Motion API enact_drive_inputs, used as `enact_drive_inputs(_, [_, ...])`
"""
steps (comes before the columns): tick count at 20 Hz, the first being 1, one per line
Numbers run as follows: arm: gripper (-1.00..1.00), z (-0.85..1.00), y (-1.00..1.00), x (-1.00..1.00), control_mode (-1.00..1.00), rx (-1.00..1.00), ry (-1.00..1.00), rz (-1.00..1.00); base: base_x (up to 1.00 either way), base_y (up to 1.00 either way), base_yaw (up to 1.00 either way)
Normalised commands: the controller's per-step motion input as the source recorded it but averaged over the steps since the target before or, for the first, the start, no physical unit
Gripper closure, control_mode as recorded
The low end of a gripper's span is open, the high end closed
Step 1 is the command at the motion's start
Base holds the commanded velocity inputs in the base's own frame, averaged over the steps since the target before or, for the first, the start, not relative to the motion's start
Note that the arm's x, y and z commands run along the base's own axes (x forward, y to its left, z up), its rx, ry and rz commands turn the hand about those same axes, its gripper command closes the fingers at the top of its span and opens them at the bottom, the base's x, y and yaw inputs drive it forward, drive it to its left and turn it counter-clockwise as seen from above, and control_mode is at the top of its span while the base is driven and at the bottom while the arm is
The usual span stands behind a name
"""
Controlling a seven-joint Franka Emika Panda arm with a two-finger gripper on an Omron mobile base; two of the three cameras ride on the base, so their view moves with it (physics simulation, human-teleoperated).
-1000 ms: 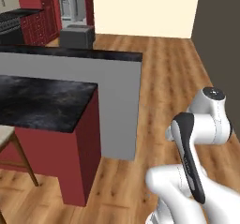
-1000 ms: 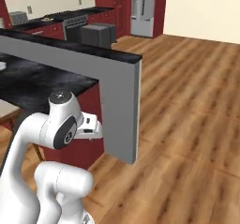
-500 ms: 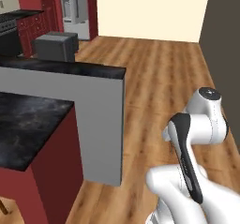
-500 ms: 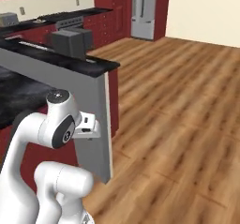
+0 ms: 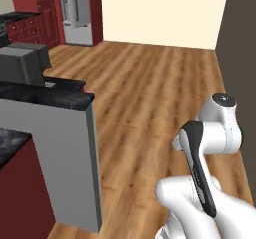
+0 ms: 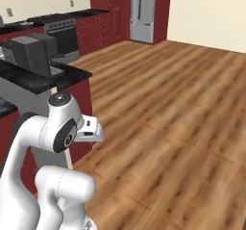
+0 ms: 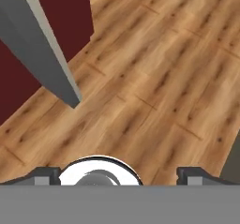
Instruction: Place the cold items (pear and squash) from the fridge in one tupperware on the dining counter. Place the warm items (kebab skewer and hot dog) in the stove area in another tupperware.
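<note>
The arm (image 5: 210, 148) is glossy white, built of thick rounded segments with bulbous joints. A dark grey, nearly black strip runs along one link at about five o'clock in the left base view, and a round dark grey cap (image 6: 59, 99) tops the elbow joint. Two small dark grey finger tips (image 7: 45, 175) rise near six o'clock in the hand view.

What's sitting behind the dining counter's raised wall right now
On the black counter behind the dining counter wall stands a dark grey boxy appliance, seen also in the right base view. What lies behind it on that counter is hidden by the box itself.
</note>
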Motion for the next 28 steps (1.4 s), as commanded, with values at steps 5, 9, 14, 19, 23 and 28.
enact_drive_inputs(5, [-1.0, 0.0, 0.0, 0.0, 1.0, 0.0, 0.0, 0.0, 0.6, -1.0, 0.3])
enact_drive_inputs(9, [-1.0, 0.0, 0.0, 0.0, 1.0, 0.0, 0.0, 0.0, 0.54, -0.84, 0.41])
enact_drive_inputs(14, [-1.0, 0.0, 0.0, 0.0, 1.0, 0.0, 0.0, 0.0, 0.85, -0.59, 0.48])
enact_drive_inputs(19, [-1.0, 0.0, 0.0, 0.0, 1.0, 0.0, 0.0, 0.0, 1.0, -0.57, 0.48])
enact_drive_inputs(23, [-1.0, 0.0, 0.0, 0.0, 1.0, 0.0, 0.0, 0.0, 0.92, -0.85, 0.35])
enact_drive_inputs(28, [-1.0, 0.0, 0.0, 0.0, 1.0, 0.0, 0.0, 0.0, 0.83, -0.74, 0.41])
